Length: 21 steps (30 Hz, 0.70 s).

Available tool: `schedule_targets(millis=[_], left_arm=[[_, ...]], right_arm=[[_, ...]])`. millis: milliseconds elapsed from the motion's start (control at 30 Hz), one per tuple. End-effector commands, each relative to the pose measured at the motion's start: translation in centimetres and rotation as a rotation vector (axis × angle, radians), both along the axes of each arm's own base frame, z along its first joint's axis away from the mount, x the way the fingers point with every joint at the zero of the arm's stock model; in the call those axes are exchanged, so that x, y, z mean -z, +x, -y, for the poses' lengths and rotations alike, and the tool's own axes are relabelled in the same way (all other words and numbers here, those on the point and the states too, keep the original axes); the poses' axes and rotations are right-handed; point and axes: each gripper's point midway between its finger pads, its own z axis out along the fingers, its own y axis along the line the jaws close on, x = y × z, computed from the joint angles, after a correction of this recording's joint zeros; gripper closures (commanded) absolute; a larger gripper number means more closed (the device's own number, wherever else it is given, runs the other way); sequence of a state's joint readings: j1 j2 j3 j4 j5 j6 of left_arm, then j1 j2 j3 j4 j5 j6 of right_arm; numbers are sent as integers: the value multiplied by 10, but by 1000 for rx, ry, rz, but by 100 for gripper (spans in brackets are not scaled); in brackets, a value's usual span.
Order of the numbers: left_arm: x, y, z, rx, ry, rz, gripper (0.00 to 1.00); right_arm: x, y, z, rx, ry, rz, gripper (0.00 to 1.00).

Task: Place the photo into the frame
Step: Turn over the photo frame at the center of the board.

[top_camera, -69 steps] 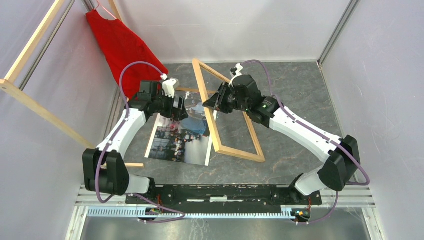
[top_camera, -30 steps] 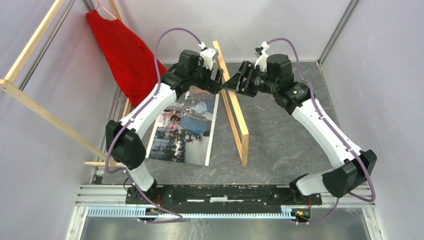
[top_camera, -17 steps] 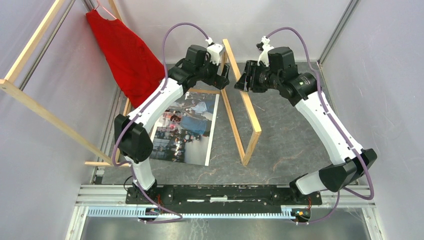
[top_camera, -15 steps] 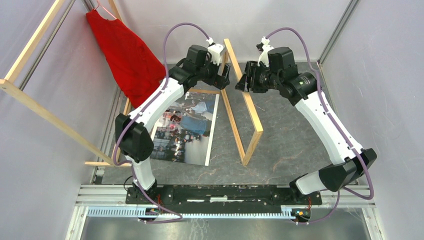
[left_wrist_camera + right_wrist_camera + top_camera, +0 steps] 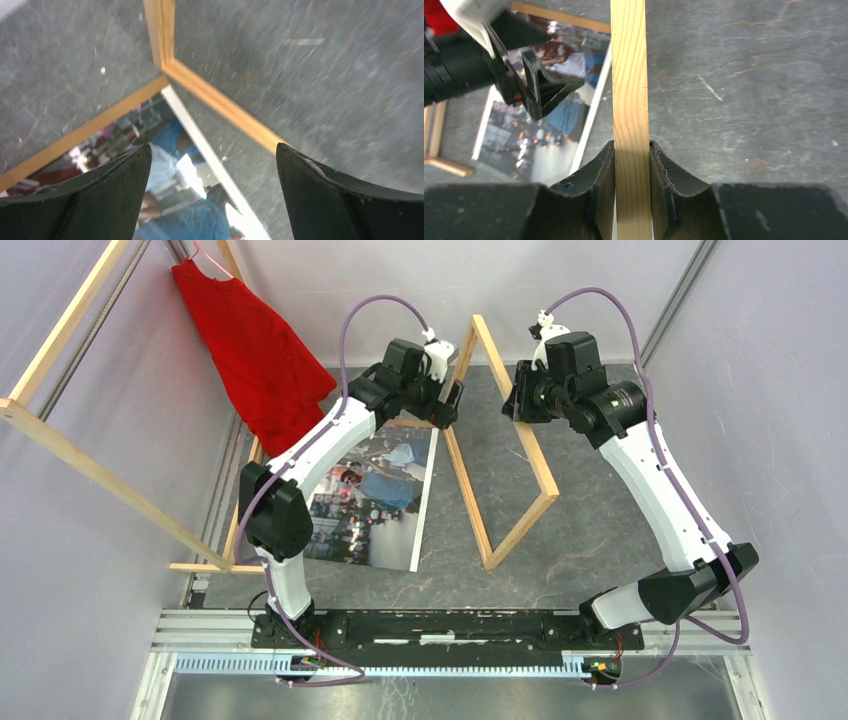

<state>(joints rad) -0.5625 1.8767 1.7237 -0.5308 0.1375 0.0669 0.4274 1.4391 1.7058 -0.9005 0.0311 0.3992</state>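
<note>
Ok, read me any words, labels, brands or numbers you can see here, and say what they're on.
No text can be read in any view.
The photo shows people; any print in it is too small and blurred to read.
The frame and the red cloth bear no visible marks.

We see the photo [image 5: 370,505] lying flat on the surface [image 5: 590,540], just left of the frame [image 5: 522,530], which stands tilted on edge.

frame [image 5: 536,456] went from held up tilted in right pincer to standing on its left bar, right pincer [image 5: 516,405] swinging top bar rightward; left pincer [image 5: 452,406] moved to far corner
</note>
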Motion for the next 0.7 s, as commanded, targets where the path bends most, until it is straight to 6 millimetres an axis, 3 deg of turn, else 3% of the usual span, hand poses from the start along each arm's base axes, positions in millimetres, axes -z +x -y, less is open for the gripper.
schedule_targets(millis=[0, 200, 400, 567, 667], left_arm=[[44, -15, -35, 45, 219, -6, 0], [93, -28, -55, 54, 323, -38, 0], [112, -32, -46, 60, 355, -4, 0], [122, -31, -34, 78, 385, 21, 0], [131, -25, -36, 72, 416, 33, 0]], right_arm=[[13, -2, 47, 140, -138, 16, 80], [30, -7, 76, 223, -237, 11, 85], [56, -17, 104, 281, -337, -18, 88], [102, -34, 124, 308, -409, -94, 93], [118, -41, 136, 334, -455, -108, 96]])
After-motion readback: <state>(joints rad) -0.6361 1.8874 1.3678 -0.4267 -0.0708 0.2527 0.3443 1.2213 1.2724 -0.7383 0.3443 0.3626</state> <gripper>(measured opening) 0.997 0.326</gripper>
